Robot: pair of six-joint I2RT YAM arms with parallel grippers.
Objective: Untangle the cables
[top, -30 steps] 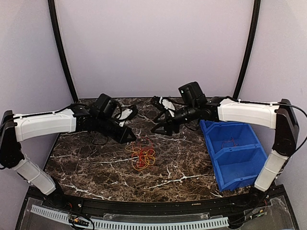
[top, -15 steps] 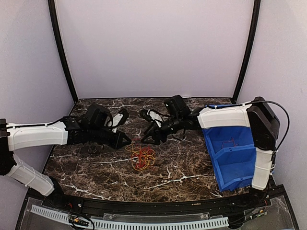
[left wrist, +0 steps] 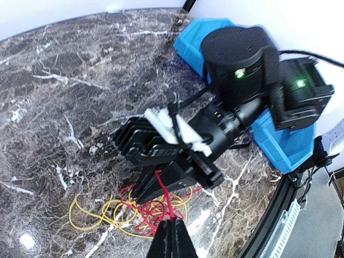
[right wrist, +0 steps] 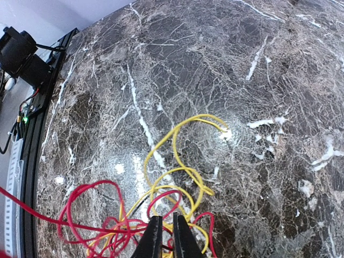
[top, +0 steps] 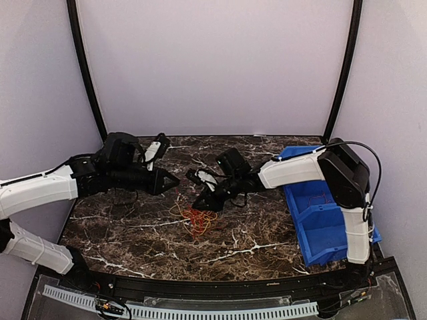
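Your right arm has swung away from the blue bin point(top: 320, 223) and come down onto the cables point(top: 198, 219), and its fingers, spread a second ago, have drawn in. Your left arm has pulled back, farther from the bin.

The right fingers point(right wrist: 152, 239) now stand nearly together with only a thin slit between them. Their tips are sunk among the red and yellow loops, and you cannot tell whether a wire is pinched there.

The left fingers point(left wrist: 180, 244) are pressed together. A red strand point(left wrist: 164, 194) runs taut from the bundle up to their tips.

The cables lie as a loose red, yellow and orange tangle on the counter point(top: 133, 227), well apart from the bin, on its left-arm side and just under the right fingers.
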